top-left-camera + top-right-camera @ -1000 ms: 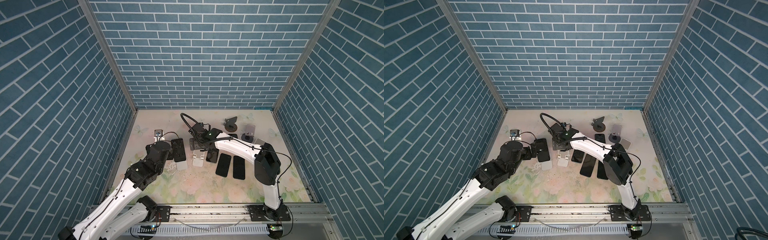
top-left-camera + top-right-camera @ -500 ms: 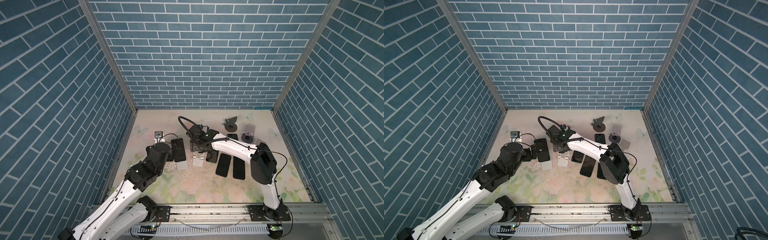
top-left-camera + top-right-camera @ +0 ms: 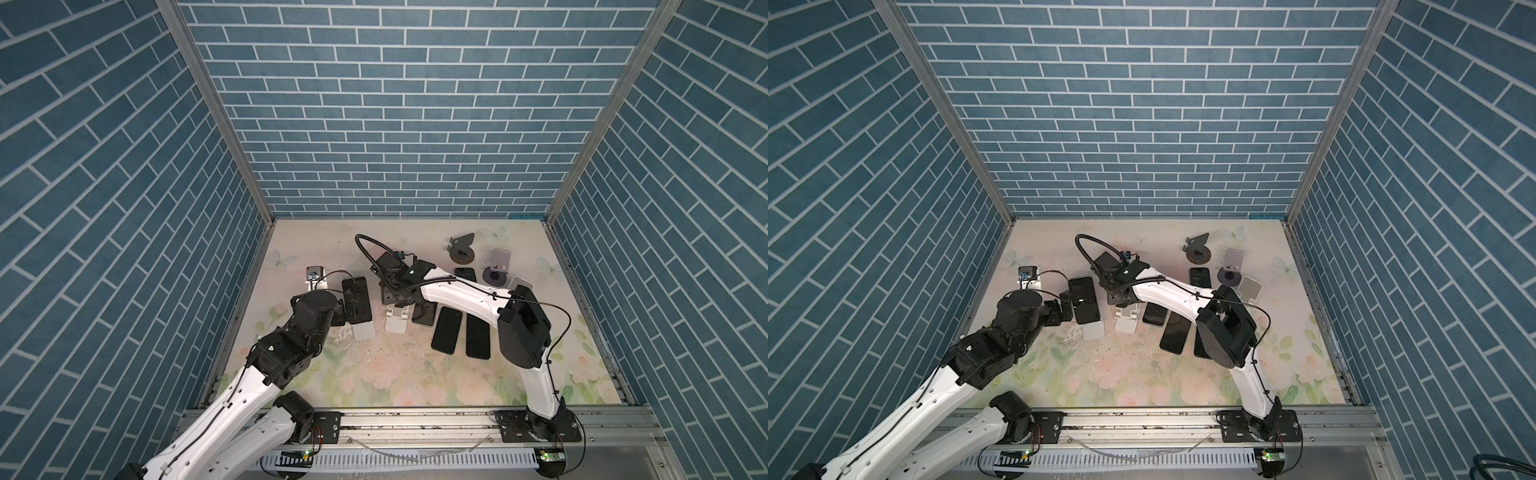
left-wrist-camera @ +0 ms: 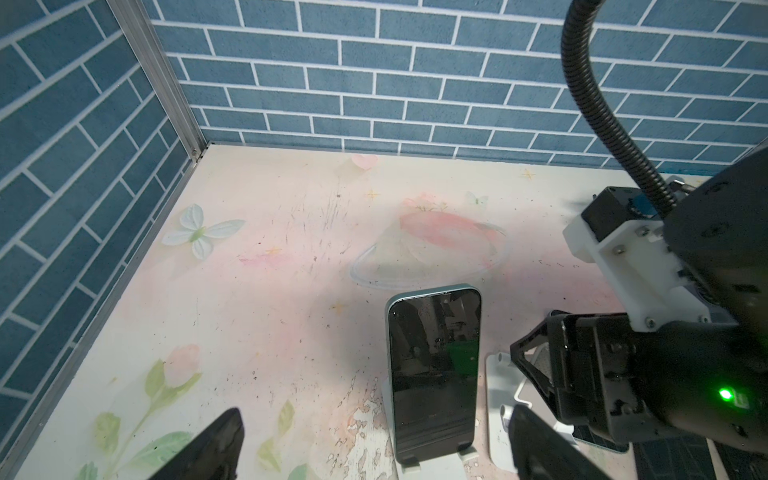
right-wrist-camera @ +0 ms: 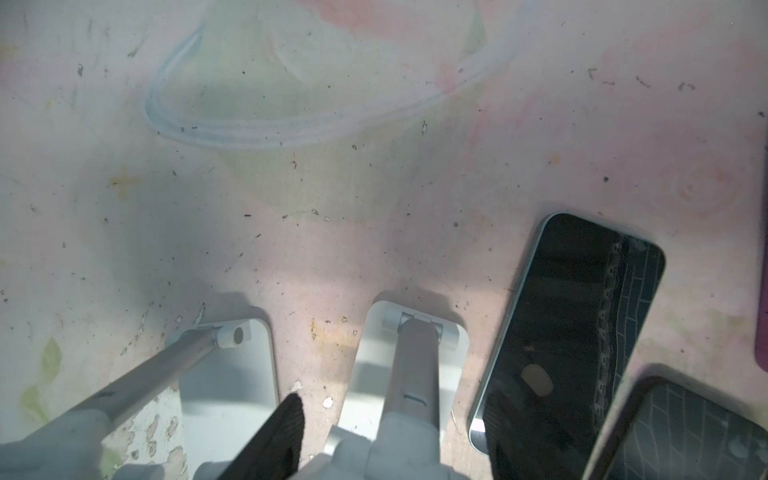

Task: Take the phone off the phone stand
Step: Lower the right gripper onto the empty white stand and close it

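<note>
Nothing of the removal is done yet. The dark-screened phone with a pale green rim (image 4: 434, 374) sits in the white folding phone stand (image 4: 428, 467), toward the left of the floral-printed table (image 3: 374, 374). Its bottom edge is caught behind the stand's small front lips. The left gripper (image 4: 376, 415) hovers in front of it with its jaws wide, one finger on either side of the phone and touching nothing. The right gripper (image 3: 395, 297) hangs over a second white stand (image 5: 411, 365), which looks empty. Its jaws are partly apart astride that stand's hinged arm, one finger (image 5: 278, 432) on either side of the arm without touching it. What is left, by my reading, is closing on the phone's long edges, lifting it clear of the lips and laying it down. The phone stands in portrait, its long axis running up the sloping rest. It leans back toward the rear wall, top edge uppermost, screen facing forward and up.
</note>
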Tool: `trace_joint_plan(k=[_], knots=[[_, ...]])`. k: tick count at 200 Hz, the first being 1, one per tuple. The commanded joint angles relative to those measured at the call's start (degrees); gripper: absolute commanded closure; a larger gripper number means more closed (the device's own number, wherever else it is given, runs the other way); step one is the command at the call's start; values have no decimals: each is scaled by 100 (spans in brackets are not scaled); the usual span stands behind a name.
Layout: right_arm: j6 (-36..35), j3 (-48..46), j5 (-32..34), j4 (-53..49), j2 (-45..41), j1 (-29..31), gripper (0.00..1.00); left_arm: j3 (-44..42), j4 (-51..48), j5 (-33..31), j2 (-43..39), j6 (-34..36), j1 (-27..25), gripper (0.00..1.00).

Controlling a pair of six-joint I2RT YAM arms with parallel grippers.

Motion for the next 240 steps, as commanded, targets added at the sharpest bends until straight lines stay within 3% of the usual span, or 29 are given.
trace_joint_plan(k=[1,58,240], knots=[[153,155,-18,-201,147,25,39,-76,54,13,-49,-63,35,0],[-87,226,-131,-61,179,24,53,-120,89,28,-52,-37,36,1],[-1384,-173,-663,1260,-169,-213,65,-35,-25,-38,-9,-33,46,0]])
